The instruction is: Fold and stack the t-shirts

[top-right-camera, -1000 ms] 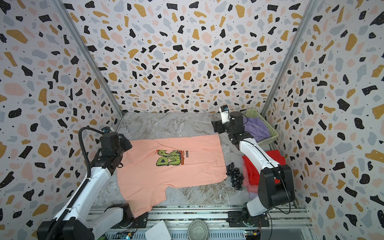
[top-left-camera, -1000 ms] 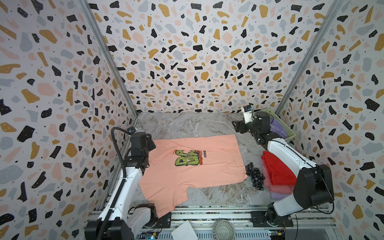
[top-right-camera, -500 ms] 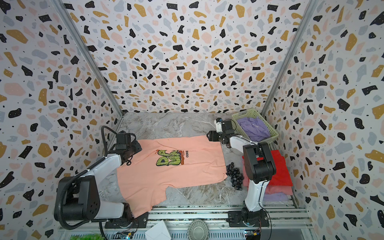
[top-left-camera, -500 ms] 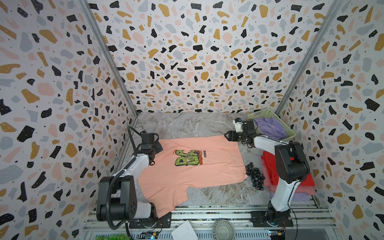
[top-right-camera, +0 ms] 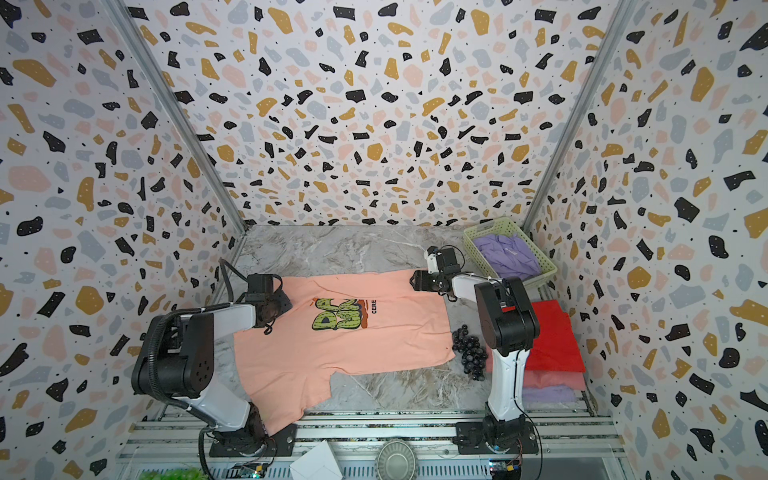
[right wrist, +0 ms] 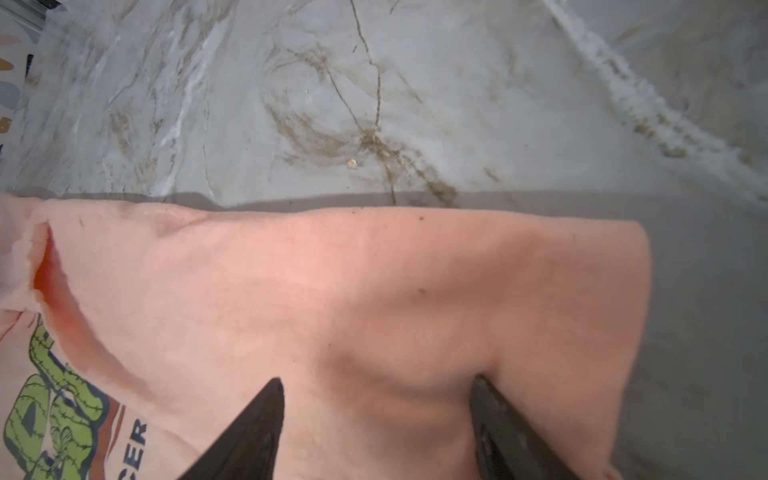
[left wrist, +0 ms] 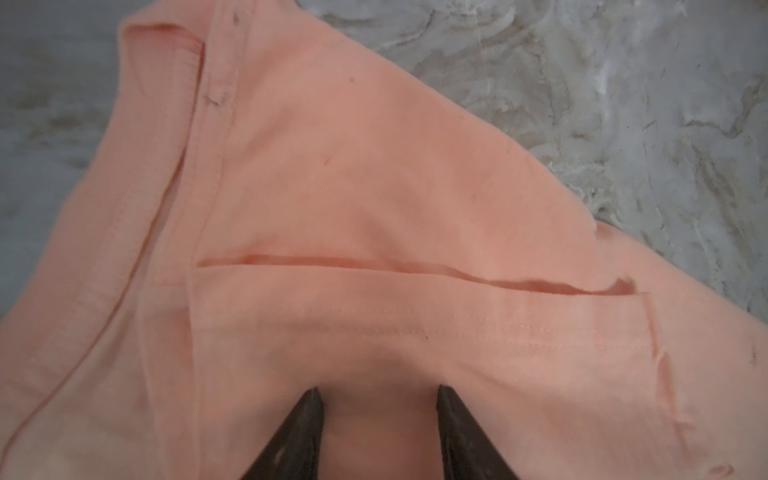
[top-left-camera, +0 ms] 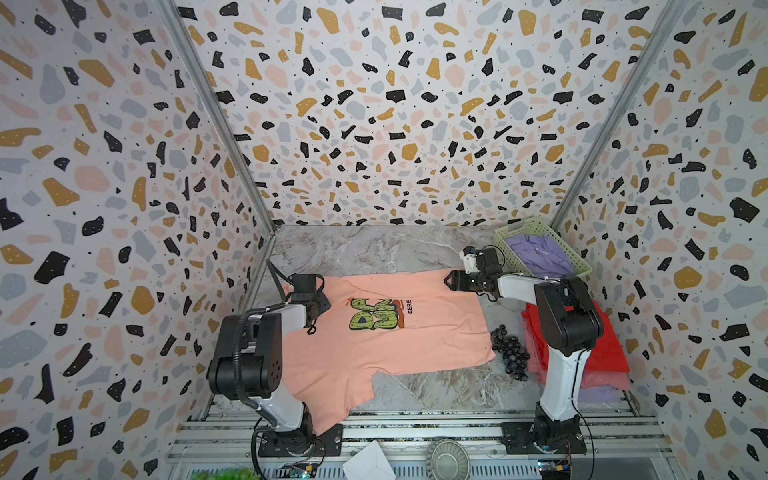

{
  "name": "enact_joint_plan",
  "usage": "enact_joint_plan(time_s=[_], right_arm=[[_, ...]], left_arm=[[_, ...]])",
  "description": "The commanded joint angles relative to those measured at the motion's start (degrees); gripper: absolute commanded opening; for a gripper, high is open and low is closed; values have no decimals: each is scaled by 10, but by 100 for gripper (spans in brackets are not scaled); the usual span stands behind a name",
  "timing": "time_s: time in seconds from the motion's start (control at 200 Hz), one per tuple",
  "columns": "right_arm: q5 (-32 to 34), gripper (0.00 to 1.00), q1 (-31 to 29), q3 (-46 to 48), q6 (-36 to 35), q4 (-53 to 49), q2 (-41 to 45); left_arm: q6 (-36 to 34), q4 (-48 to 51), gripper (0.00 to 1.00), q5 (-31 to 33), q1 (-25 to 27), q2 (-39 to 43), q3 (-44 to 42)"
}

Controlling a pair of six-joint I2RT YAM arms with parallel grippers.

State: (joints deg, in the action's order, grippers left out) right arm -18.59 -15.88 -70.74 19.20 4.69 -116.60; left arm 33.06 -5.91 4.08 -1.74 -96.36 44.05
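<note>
Peach t-shirt [top-left-camera: 415, 345] lay flat on the marble table [top-left-camera: 374, 249]. Its long axis ran left-right between the arms, with the collar end at the left gripper [top-left-camera: 321, 305] and the hem end at the right gripper [top-left-camera: 451, 279], by the grapes [top-left-camera: 509, 351]. The far long edge was folded over the front, cutting the caption beside the green print to "CERE". One sleeve trailed over the near table edge. Both grippers had jaws apart with tips on the cloth, left narrower, right wide.

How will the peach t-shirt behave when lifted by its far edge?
Probably floppy: the peach t-shirt lies creased, one corner draped over the front rails. Likely light: thin cloth. Dragging it might nudge the grapes beside its hem.
</note>
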Motion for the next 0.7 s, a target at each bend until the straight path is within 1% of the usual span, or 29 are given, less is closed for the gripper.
enact_joint_plan(time_s=[0.0, 0.115, 0.29, 0.335, 0.41, 0.486, 0.526, 0.631, 0.696], right_arm=[[30, 70, 8, -35, 14, -48, -57], [47, 70, 18, -87, 19, -42, -95], [82, 70, 29, -199, 12, -64, -156], [81, 71, 33, -220, 10, -61, -170], [55, 71, 41, -251, 5, -59, -187], [38, 71, 45, -256, -9, -42, -181], [43, 71, 45, -242, -24, -23, -164], [59, 75, 42, -173, -58, 52, -86], [75, 76, 40, -134, -60, 69, -34]], left_arm=[[-3, -2, 47, 1, 1, -67, 40], [-17, 0, 46, -11, 1, -133, 114], [-32, 36, 46, -32, 1, -235, 264], [-35, 45, 46, -39, 0, -261, 300], [-38, 54, 46, -52, -2, -286, 350], [-47, 47, 46, -61, -4, -279, 370], [-54, 38, 46, -64, -4, -263, 369], [-79, 25, 48, -79, -4, -207, 356], [-83, 28, 49, -87, -4, -172, 339]])
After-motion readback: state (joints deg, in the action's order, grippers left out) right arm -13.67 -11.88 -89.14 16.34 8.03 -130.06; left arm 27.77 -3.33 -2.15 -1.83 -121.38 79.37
